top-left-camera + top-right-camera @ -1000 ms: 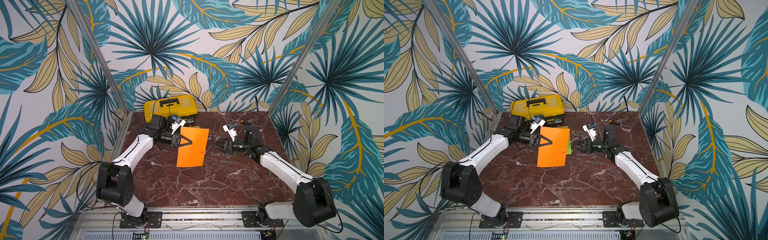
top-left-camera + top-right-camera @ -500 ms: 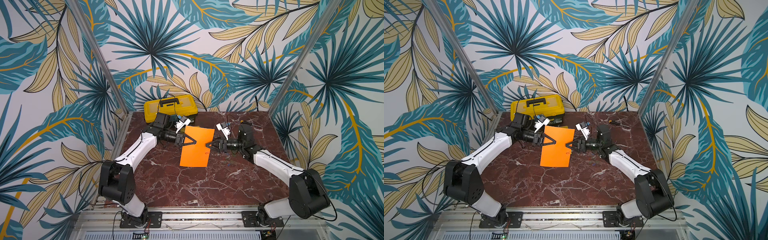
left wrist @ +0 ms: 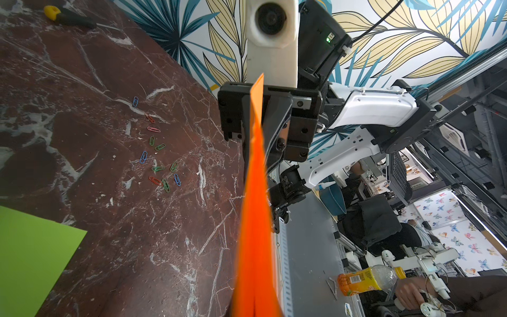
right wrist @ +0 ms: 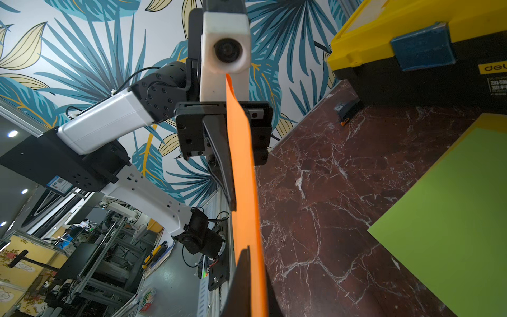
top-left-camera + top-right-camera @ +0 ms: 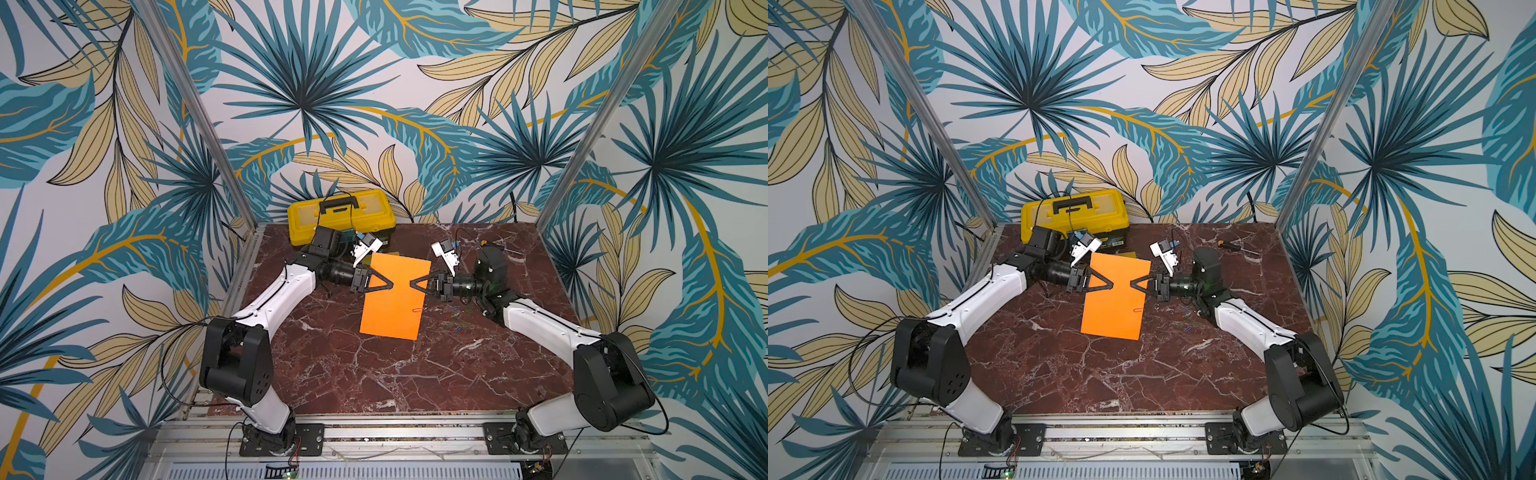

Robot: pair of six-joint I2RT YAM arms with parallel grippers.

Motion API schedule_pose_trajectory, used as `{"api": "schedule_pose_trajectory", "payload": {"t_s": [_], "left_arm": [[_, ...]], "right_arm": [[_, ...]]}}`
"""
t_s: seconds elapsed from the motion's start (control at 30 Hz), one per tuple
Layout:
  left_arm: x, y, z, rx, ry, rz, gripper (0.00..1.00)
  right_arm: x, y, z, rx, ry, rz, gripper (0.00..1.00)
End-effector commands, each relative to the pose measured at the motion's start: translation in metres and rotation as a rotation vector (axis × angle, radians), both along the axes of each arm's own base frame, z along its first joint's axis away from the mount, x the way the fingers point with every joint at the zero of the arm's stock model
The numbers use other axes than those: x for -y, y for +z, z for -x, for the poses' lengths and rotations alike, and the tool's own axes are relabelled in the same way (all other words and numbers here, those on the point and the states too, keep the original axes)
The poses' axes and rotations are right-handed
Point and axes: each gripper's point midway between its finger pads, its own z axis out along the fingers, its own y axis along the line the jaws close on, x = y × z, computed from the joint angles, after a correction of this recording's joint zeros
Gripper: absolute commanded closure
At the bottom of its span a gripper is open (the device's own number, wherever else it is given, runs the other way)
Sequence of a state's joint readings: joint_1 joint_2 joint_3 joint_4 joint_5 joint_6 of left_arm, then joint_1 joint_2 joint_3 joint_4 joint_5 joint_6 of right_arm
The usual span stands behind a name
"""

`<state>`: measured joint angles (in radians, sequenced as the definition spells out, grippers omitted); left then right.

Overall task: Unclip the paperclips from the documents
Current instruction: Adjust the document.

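Holding the orange sheet [image 5: 390, 320] up off the table [image 5: 332, 374]: left gripper [image 5: 390, 285] and right gripper [image 5: 411, 284] each pinch an opposite edge. One red paperclip [image 5: 417, 310] sits on its right edge, to remove. Loose paperclips [image 3: 160, 162] lie scattered nearby. Lime green sheet [image 4: 452, 219] lies flat with no clip visible. Judged mostly done.

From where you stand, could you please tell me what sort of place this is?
Probably a robotics lab test cell: the left arm and right arm are bolted to an aluminium rail beside a marble-look tabletop, enclosed by leaf-print panels; equipment racks show beyond.
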<state>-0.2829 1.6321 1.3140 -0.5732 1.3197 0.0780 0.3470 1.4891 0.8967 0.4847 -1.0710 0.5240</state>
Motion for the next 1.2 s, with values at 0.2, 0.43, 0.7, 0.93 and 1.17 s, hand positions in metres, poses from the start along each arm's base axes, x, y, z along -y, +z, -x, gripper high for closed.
{"api": "schedule_pose_trajectory", "payload": {"t_s": [0.2,0.43,0.7,0.93,1.17], "left_arm": [[0.000,0.008,0.000,0.029,0.011,-0.007,0.87],[-0.005,0.006,0.002,0.023,0.025,-0.011,0.74],[-0.014,0.007,-0.002,0.031,0.057,-0.009,0.62],[-0.014,0.004,-0.006,0.017,0.059,-0.005,0.60],[-0.014,0.004,-0.005,0.012,0.055,-0.001,0.71]], "right_arm": [[0.002,0.006,-0.005,0.034,-0.038,-0.007,1.00],[0.010,0.016,-0.014,0.049,-0.078,-0.035,1.00],[0.014,0.026,-0.016,0.060,-0.092,-0.063,1.00],[0.016,0.040,-0.016,0.081,-0.101,-0.097,1.00],[0.016,0.042,-0.016,0.082,-0.093,-0.101,1.00]]}}
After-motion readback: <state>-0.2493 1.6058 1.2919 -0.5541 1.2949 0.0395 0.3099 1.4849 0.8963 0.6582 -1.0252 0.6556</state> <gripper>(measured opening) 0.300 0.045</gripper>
